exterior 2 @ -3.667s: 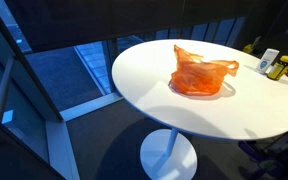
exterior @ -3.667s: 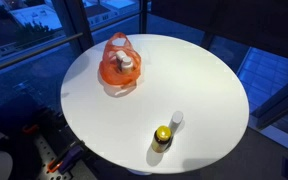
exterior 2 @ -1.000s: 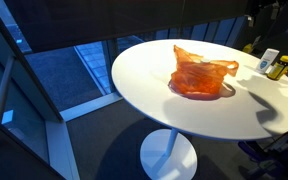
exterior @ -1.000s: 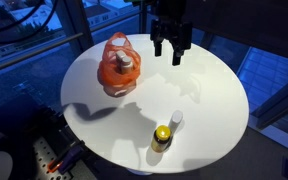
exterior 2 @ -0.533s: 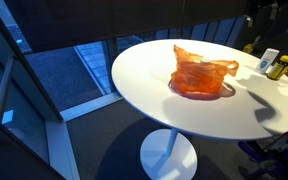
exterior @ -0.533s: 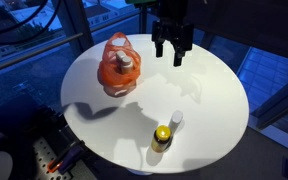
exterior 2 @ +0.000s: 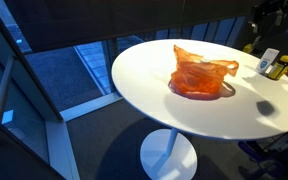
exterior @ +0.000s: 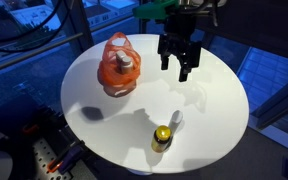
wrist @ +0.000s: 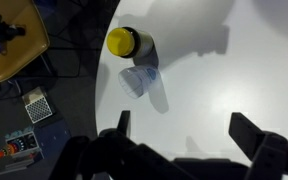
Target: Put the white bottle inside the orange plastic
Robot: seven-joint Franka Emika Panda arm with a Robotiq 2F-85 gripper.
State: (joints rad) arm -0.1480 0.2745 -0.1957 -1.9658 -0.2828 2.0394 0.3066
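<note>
The white bottle [exterior: 176,119] stands near the table's front edge beside a yellow-lidded jar [exterior: 162,136]. In the wrist view the bottle [wrist: 141,82] lies below the jar [wrist: 124,42] in the picture. It also shows in an exterior view [exterior 2: 269,60]. The orange plastic bag [exterior: 119,62] sits on the far left of the round white table [exterior: 214,95], with something pale inside; it also shows in an exterior view [exterior 2: 199,72]. My gripper [exterior: 176,72] hangs open and empty above the table near the bottle, apart from bottle and bag. In the wrist view [wrist: 184,128] its fingers [wrist: 249,130] are spread wide.
The table stands by dark glass walls. Below its left edge in an exterior view are cables and small devices [exterior: 54,150]. The wrist view shows a wooden chair seat [wrist: 9,45] and electronics [wrist: 29,150] on the floor beside the table.
The arm entered the scene, then my gripper moved right and down toward the table, closer to the bottle. The bottle, jar and bag have not moved.
</note>
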